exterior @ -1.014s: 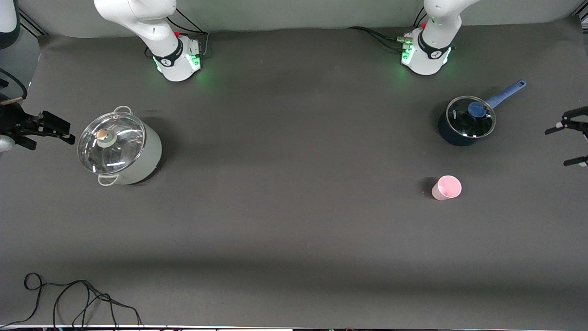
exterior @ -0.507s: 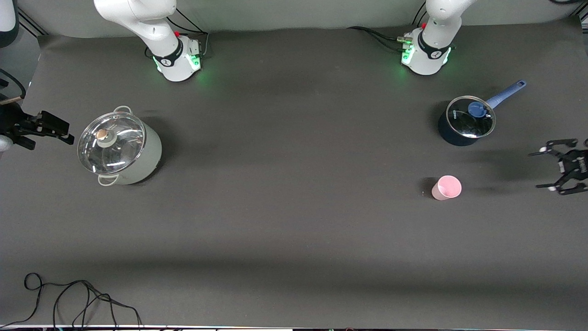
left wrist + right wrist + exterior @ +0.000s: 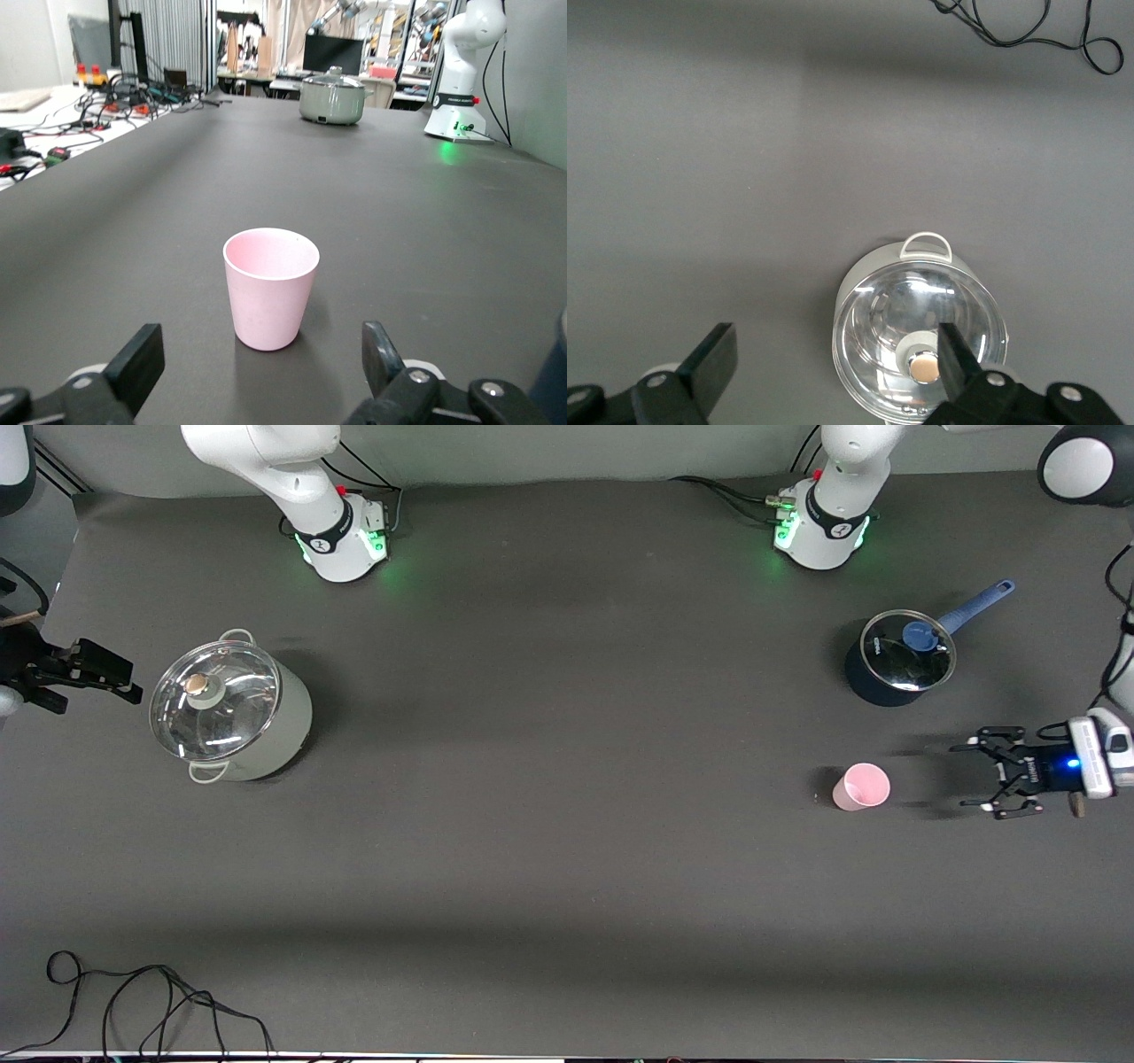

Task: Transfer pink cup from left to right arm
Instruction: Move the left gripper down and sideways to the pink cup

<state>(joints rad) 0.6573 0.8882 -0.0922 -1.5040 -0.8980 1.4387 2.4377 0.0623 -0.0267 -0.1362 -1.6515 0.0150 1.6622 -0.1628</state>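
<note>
The pink cup (image 3: pixel 861 786) stands upright on the dark desk (image 3: pixel 567 850), toward the left arm's end and well in from the edges, its open mouth up. The left claw (image 3: pixel 979 775) is still well above the desk, a short way off from the cup on the side toward the desk's end edge, its fingers (image 3: pixel 137 363) spread wide and pointing at the cup without touching it; nothing is held. In the left wrist view the cup (image 3: pixel 269 299) stands between the two spread fingers' line of sight, a little ahead of them.

A blue saucepan (image 3: pixel 899 657) with a glass lid stands farther from the front camera than the cup, near the left arm's base.

The right claw (image 3: pixel 89 673) waits at the right arm's end edge of the desk, opened wide and empty, beside a pale green pot (image 3: pixel 232 708) with a glass lid. A black cable (image 3: pixel 151 1001) lies loose at the desk's near corner on that end.
</note>
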